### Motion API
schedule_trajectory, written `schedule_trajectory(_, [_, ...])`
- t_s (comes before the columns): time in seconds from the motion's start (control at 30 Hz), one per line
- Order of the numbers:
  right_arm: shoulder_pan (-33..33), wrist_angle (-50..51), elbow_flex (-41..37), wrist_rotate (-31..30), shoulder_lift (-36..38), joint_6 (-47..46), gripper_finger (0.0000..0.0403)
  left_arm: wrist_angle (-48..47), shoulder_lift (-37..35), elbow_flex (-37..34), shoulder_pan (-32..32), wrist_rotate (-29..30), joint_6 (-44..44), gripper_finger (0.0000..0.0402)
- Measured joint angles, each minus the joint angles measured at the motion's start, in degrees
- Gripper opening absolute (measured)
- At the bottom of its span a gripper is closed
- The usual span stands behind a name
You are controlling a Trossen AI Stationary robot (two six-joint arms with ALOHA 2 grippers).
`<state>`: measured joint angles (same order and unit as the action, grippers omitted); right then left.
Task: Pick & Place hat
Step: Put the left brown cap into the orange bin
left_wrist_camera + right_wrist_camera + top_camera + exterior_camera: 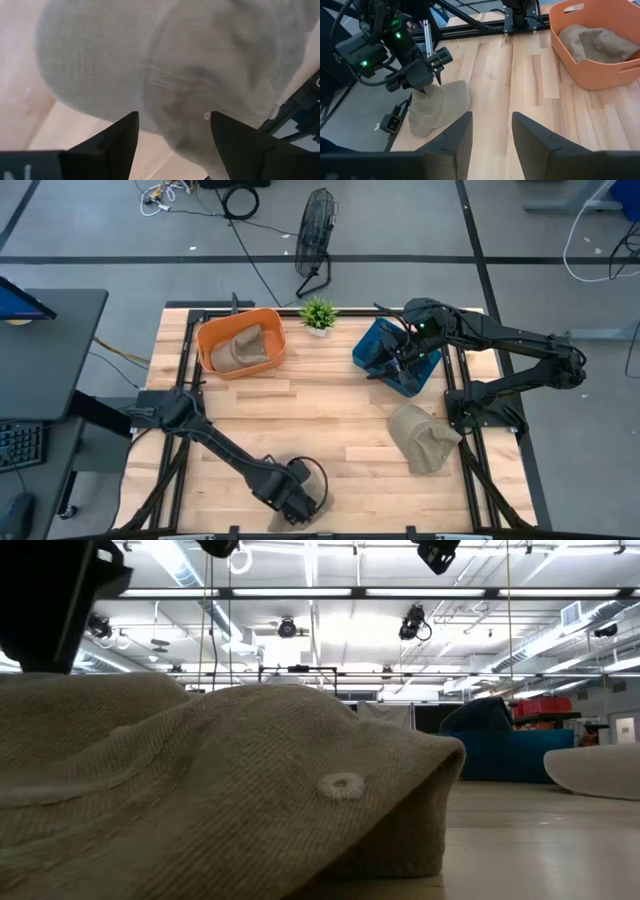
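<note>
A tan hat (442, 107) lies flat on the wooden table near its near edge, filling the left wrist view (150, 60) and the low view (220, 790). My left gripper (175, 115) is open right above its crown, fingers pointing down, and hides the hat in the high view (297, 498). A second tan hat (420, 438) lies on the table's right side. A third hat (240, 345) sits in the orange basket (275, 320). My right gripper (492, 114) is open and holds nothing, over the blue bin (380, 345). My left gripper stands open over the hat's crown (431, 100), coming from above with fingers pointing down. Whether its fingertips touch the cloth, I cannot tell. The hat lies flat on the table.
A small green plant (318, 313) stands at the far edge between basket and blue bin. Bare wood spans the table's middle (320, 410). Black frame rails (185, 350) run along the table's sides. A fan and cables lie on the floor beyond.
</note>
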<state>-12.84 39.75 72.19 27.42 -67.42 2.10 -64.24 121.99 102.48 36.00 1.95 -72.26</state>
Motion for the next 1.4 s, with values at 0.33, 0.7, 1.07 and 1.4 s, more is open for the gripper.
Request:
schedule_trajectory(0.33, [0.0, 0.9, 0.0, 0.0, 0.0, 0.5, 0.0140, -0.7, 2.3, -0.1, 1.4, 1.9, -1.0, 0.0237])
schedule_trajectory(0.7, [0.0, 1.7, 0.0, 0.0, 0.0, 1.8, 0.0140, -2.2, 3.2, -0.1, -0.3, 2.1, -1.9, 0.0048])
schedule_trajectory(1.07, [0.0, 1.7, 0.0, 0.0, 0.0, 1.7, 0.0140, -4.9, -4.8, -0.2, -0.6, 7.9, -18.8, 0.0005])
schedule_trajectory(1.4, [0.0, 1.6, 0.0, 0.0, 0.0, 1.6, 0.0140, -26.0, -18.1, -1.0, -5.1, 26.7, -42.9, 0.0006])
